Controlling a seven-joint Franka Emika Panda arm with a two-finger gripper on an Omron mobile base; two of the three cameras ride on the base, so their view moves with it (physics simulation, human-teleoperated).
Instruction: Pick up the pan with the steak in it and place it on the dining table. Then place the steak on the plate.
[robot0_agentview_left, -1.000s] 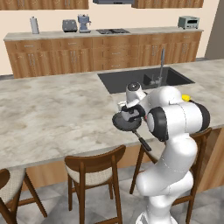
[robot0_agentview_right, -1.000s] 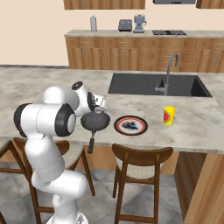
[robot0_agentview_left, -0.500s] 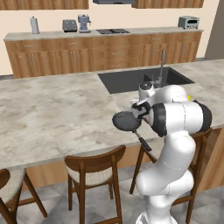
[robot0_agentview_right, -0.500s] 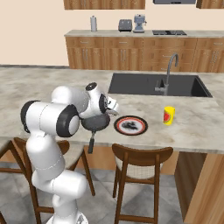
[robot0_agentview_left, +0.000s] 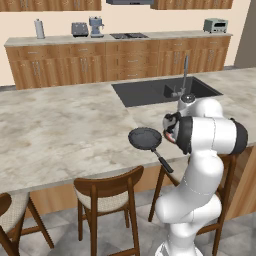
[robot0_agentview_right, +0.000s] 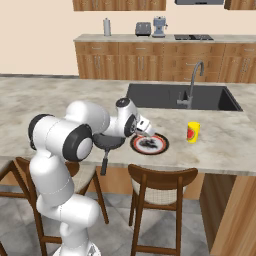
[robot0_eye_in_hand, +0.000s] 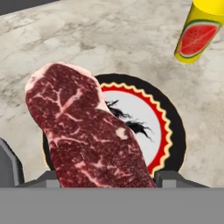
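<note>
You've got a table (robot0_agentview_left: 65, 135) top of beige marbled stone, smooth and fairly matt. The steak (robot0_eye_in_hand: 85, 131) looks raw, marbled, slightly moist. The plate (robot0_eye_in_hand: 162, 118) reads glazed ceramic, the pan (robot0_agentview_left: 145, 138) matt dark metal, the stools (robot0_agentview_left: 107, 192) dark wood.

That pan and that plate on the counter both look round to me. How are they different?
The pan is plain dark grey all over, while the plate has a pale centre ringed in red and black. The pan has a long straight handle sticking out past the counter edge; the plate has none. The pan sits empty, while the steak hangs over the plate in the gripper. Both rest flat on the dining table.
</note>
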